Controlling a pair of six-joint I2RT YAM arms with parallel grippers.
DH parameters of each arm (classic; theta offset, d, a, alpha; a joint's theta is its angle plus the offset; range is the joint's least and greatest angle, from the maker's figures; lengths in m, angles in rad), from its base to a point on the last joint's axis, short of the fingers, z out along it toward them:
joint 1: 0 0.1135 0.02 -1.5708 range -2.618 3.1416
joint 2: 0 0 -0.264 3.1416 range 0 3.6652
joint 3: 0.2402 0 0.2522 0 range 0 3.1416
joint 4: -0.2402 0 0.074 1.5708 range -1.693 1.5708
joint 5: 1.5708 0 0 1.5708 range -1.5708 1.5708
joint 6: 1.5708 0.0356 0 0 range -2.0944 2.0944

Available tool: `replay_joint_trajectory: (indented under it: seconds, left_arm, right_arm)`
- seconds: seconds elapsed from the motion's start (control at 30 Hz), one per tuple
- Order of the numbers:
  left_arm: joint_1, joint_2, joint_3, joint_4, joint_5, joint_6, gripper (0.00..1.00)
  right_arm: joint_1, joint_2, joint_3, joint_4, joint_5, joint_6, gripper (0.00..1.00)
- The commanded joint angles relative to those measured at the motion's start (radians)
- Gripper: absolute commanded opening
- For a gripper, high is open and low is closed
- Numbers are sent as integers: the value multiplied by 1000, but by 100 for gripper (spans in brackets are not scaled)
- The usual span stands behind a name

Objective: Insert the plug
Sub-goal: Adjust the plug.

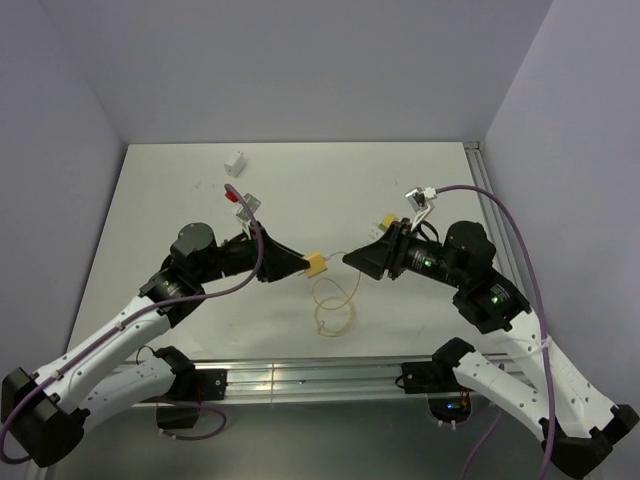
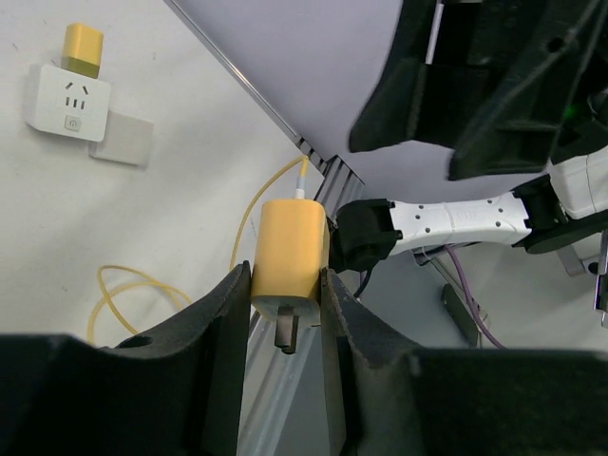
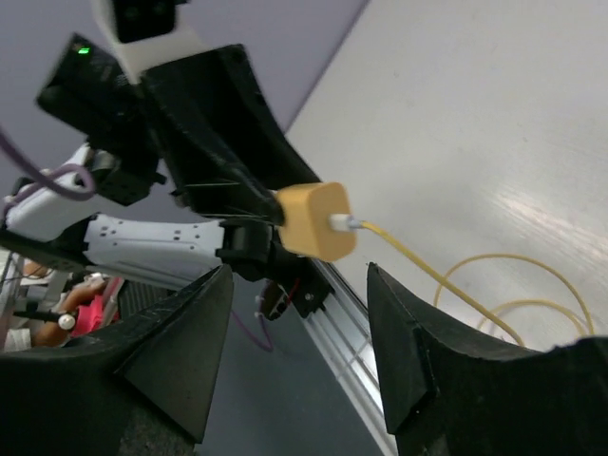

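Observation:
My left gripper (image 1: 304, 265) is shut on a yellow plug (image 1: 317, 264) and holds it above the table, cable end towards the right arm. In the left wrist view the plug (image 2: 290, 249) sits between the fingers, its metal prongs pointing back at the camera. Its yellow cable (image 1: 335, 305) loops on the table. My right gripper (image 1: 352, 260) is open and empty, just right of the plug (image 3: 313, 220), not touching it. A white socket block (image 2: 66, 98) with a second yellow plug (image 2: 83, 47) on its far edge lies on the table; the right arm mostly hides it from above.
A small white block (image 1: 236, 162) lies at the back left of the table. A metal rail (image 1: 320, 378) runs along the near table edge. Grey walls close in the back and both sides.

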Motion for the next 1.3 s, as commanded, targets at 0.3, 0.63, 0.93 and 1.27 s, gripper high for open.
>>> replay_joint_trajectory:
  seconds: [0.3,0.63,0.93,1.27]
  left_arm:
    - [-8,0,46,82,6,-27,0]
    - [-9,0,12,183,83,-98,0]
    - [-9,-6,-14,244,150,-127,0]
    - [-9,-6,-23,274,184,-145,0]
  right_arm:
    - [190,23,-171,367,76,130,62]
    - [221,3,-220,484,177,175,63]
    - [223,-9,-264,596,121,182,55]
    - [223,11,-277,654,93,201,44]
